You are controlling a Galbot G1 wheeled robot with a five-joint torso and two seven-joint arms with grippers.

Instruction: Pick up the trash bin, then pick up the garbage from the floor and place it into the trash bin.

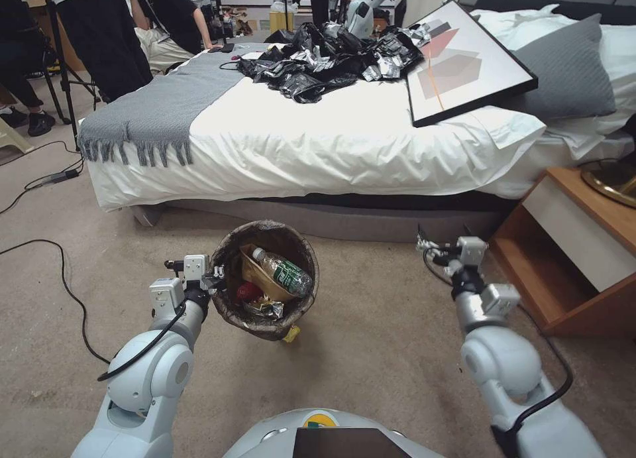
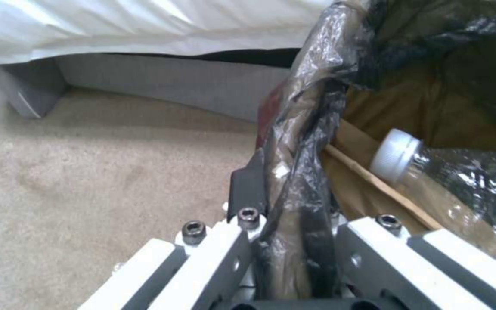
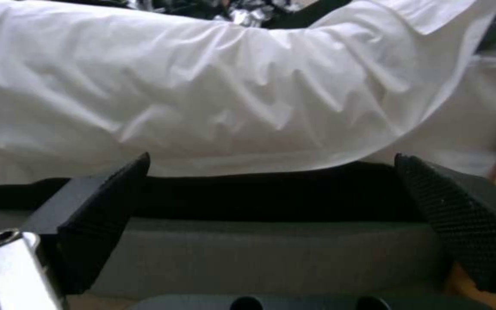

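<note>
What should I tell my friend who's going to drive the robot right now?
Left gripper: shut on the rim of the trash bin, held up above the carpet by the bed.
Right gripper: fingers open, empty, pointed at the bed's side.
Done: bin picked up; the bottle, tan carton and a red wrapper lie inside.
Left: a yellow piece peeks out under the bin, likely on the floor.

Head view: high, facing forward and down across carpet (image 1: 371, 325) to the bed (image 1: 318, 146). Left wrist view: very close along the trash bin (image 2: 317, 129) rim. Right wrist view: low, near, facing the bed's sheet (image 3: 202, 86). All share the bed edge.
</note>
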